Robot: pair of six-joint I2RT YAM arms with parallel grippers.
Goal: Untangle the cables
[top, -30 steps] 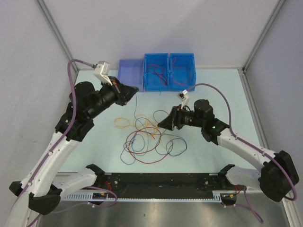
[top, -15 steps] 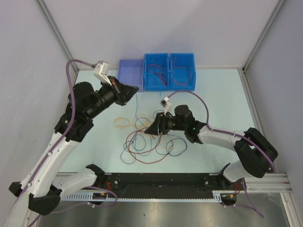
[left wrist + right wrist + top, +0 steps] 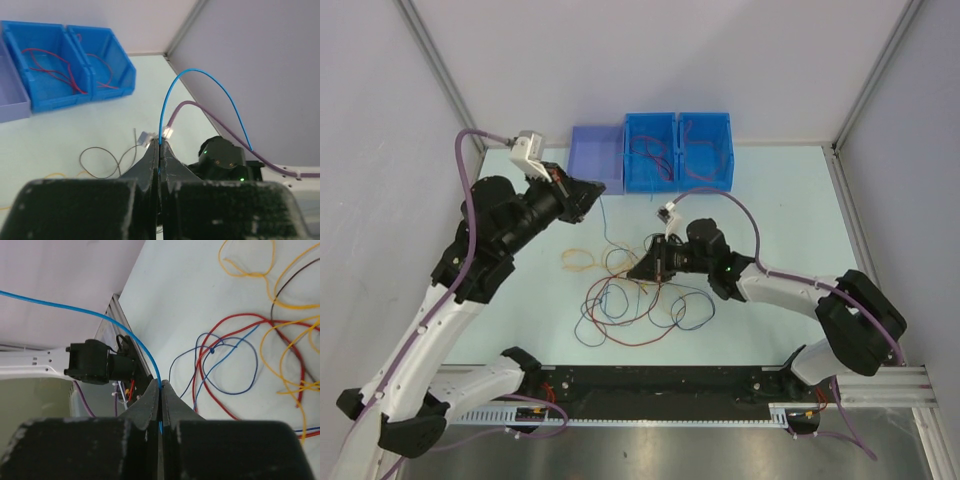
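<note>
The cables (image 3: 630, 295) lie in a loose tangle of red, orange-yellow, blue and dark strands mid-table. My left gripper (image 3: 599, 189) is raised at the back left, shut on a thin blue cable (image 3: 200, 71) that arcs away from its tips (image 3: 160, 145) toward the right arm. My right gripper (image 3: 640, 274) is low over the tangle's top edge, shut on the same blue cable (image 3: 100, 315), which runs from its tips (image 3: 160, 388) up to the left. Red, blue and yellow loops (image 3: 240, 355) lie on the table beyond it.
A lavender bin (image 3: 595, 160) and two blue bins (image 3: 665, 178) stand at the back; the blue ones hold red cables (image 3: 55, 65). A small orange-yellow loop (image 3: 577, 259) lies left of the tangle. Frame posts and walls border the table.
My right arm swung left and down to the tangle's top edge, and its gripper closed on the blue cable. The left arm shifted only slightly and stayed shut.
</note>
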